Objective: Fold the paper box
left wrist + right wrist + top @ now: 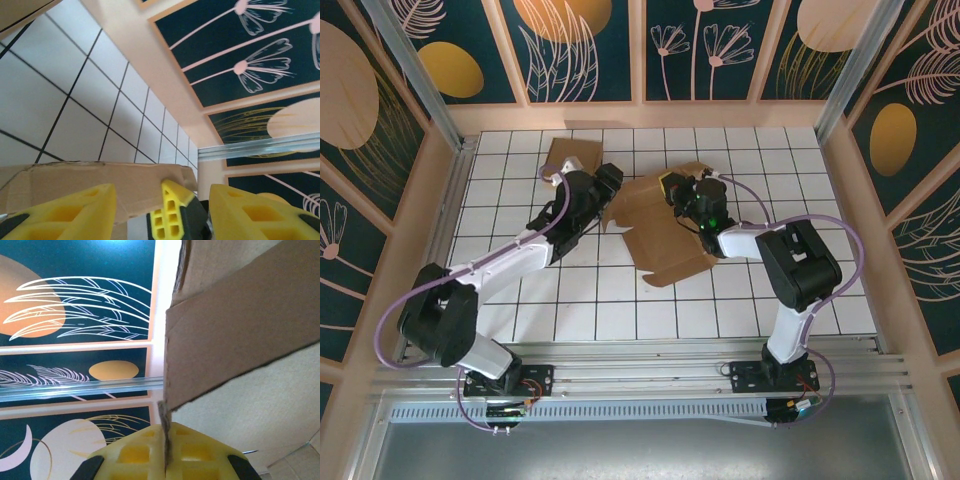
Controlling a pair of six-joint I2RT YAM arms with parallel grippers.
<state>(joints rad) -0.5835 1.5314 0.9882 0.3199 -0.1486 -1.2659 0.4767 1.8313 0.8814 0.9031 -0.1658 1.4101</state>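
Observation:
The paper box point(660, 235) is a flat brown cardboard blank lying mid-table, its flaps partly raised. My right gripper point(677, 188) is at the blank's far edge, shut on a thin cardboard flap point(240, 330) that rises edge-on from between its yellow pads point(165, 440). Just left of the blank, my left gripper point(610, 180) is open. In the left wrist view its yellow fingers point(161, 200) stand wide apart, with a cardboard flap point(100, 175) lying across the gap by the left finger. A yellow finger of the right gripper point(172, 210) shows between them.
A second brown cardboard piece point(570, 155) lies at the back left of the white gridded table point(520, 310). Patterned walls point(590, 50) and aluminium posts point(415, 75) close the table in at the back and sides.

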